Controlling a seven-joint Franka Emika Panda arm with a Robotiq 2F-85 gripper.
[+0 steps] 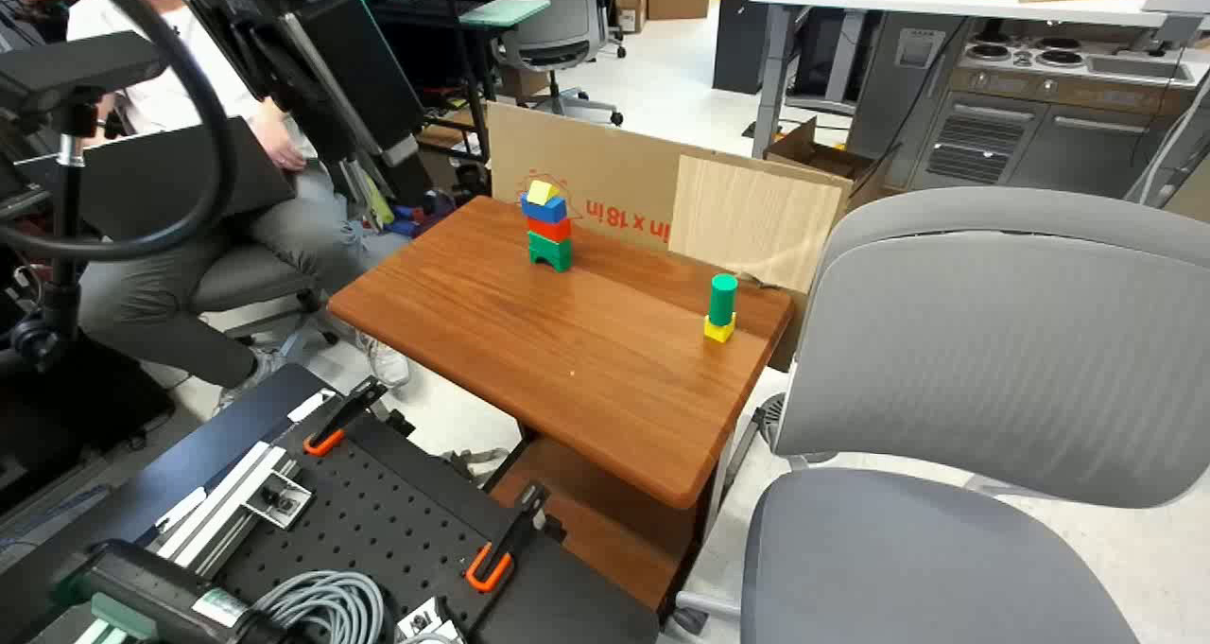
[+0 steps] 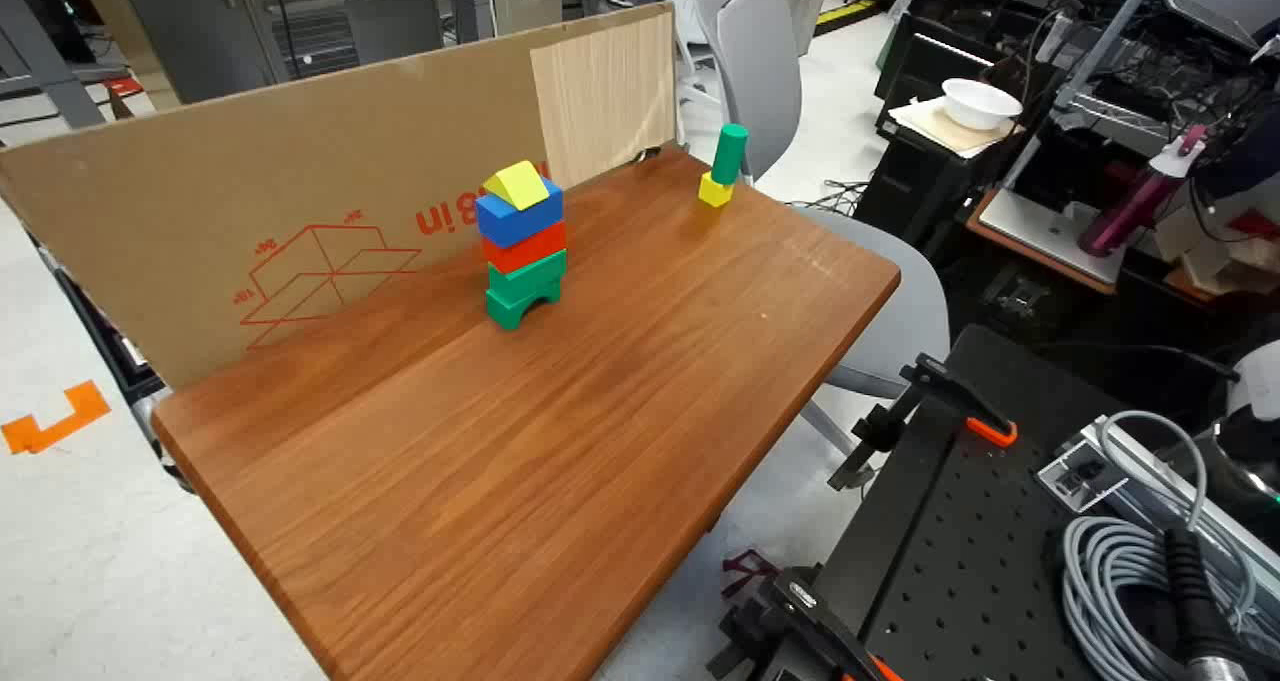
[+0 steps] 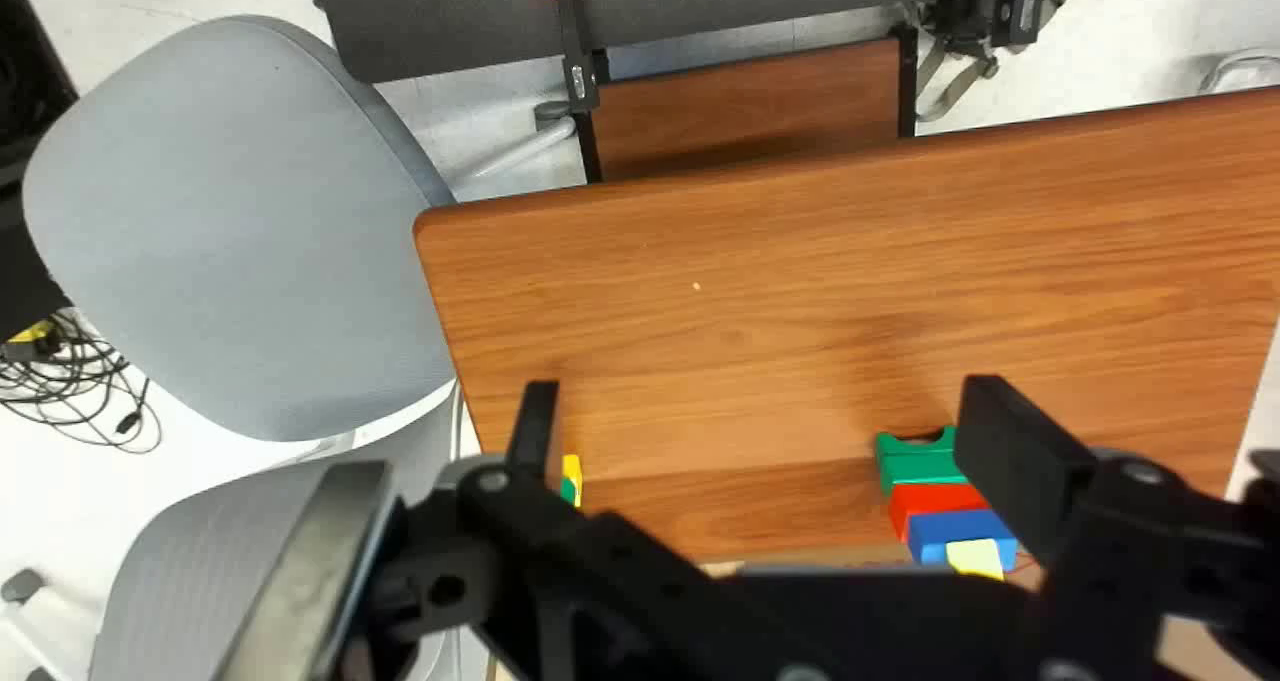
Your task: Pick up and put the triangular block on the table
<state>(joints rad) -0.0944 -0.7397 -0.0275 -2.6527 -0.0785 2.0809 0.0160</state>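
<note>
The yellow triangular block (image 1: 542,193) lies on top of a tower, directly on a blue block (image 1: 544,210). It also tops the tower in an exterior view (image 2: 517,184) and shows partly in the wrist view (image 3: 975,558), low and right, cut off by the gripper body. The tower stands on the reddish-brown table (image 1: 529,341), which also shows in the wrist view (image 3: 800,271). My gripper (image 3: 760,391) is open and empty above the table. Its right finger appears beside the tower and covers part of it; the gripper is apart from the triangular block.
Under the blue block are a red block (image 2: 525,248) and green blocks (image 2: 525,289). A green cylinder (image 1: 722,299) stands on a yellow block (image 1: 719,327) near another corner. A cardboard panel (image 2: 380,161) borders the back edge. A grey chair (image 1: 993,341) stands beside the table.
</note>
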